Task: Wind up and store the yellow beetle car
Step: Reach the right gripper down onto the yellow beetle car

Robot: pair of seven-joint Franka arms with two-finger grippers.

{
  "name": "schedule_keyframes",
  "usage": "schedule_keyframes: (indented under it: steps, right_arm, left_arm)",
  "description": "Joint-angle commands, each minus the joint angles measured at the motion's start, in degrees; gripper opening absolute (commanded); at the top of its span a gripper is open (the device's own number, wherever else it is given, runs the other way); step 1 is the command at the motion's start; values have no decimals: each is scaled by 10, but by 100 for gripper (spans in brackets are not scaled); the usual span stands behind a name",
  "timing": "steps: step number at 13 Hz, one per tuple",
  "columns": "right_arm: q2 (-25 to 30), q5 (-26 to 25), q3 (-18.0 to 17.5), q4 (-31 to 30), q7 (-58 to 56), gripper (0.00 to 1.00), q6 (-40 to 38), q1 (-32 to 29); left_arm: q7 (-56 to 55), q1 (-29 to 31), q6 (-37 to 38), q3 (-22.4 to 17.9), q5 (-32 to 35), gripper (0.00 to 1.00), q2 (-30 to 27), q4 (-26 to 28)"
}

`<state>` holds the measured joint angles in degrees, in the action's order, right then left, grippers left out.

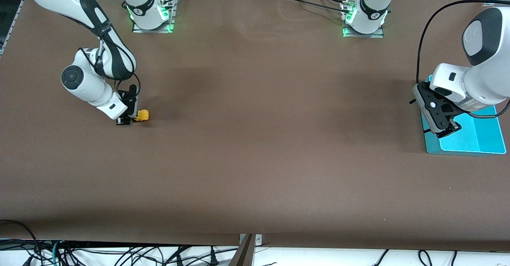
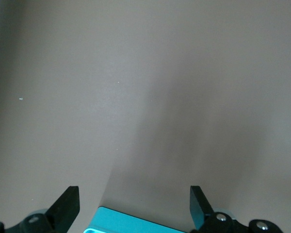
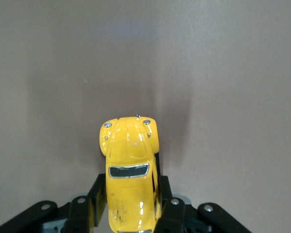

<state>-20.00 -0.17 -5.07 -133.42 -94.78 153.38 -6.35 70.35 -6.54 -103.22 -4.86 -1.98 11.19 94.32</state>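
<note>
Right wrist view: yellow beetle car (image 3: 131,179) rear hidden

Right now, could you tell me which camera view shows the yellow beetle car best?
The right wrist view: the yellow beetle car is in its lower middle, clamped in the right gripper. The front view shows a small yellow speck; the left wrist view shows none.

You've got one yellow beetle car (image 1: 142,115) on the table (image 1: 263,138), toward the right arm's end. One teal tray (image 1: 484,136) sits at the edge at the left arm's end. Two grippers: the right gripper (image 1: 128,119) and the left gripper (image 1: 448,131). Two arm bases along the table's top edge.
</note>
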Motion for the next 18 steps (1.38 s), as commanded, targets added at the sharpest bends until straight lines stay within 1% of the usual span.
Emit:
schedule_keyframes:
  steps: [1,2,4,7,10,13,14,15,16,17,18]
  right_arm:
    - [-19,11,-3,-3,-58,2,12,-31]
    - [-21,11,-3,-3,-72,2,11,-41]
    - [-26,11,-2,-3,-94,2,11,-65]
    - [-30,11,6,0,-112,2,11,-92]
    - [-33,11,28,2,-112,2,11,-96]
    - [-33,11,29,2,-111,3,11,-96]
    - [-33,11,28,3,-110,5,11,-96]
    - [-32,11,27,4,-109,9,10,-96]
    - [-31,11,25,5,-109,16,10,-96]
    - [-31,11,23,10,-109,20,8,-95]
    - [-30,11,19,13,-109,27,1,-95]
  left_arm:
    - [15,1,-28,2,22,100,-27,35]
    - [15,0,-36,3,22,100,-28,41]
    - [15,0,-39,3,22,100,-38,70]
    - [46,0,-53,3,22,100,-41,96]
    - [78,2,-66,4,21,100,-42,104]
    - [84,2,-67,3,21,100,-42,120]
    - [86,2,-72,3,21,100,-42,125]
    - [86,2,-79,3,21,100,-42,132]
    - [86,2,-80,4,21,100,-42,138]
    - [87,2,-84,3,22,100,-42,140]
    - [90,2,-89,4,21,100,-42,147]
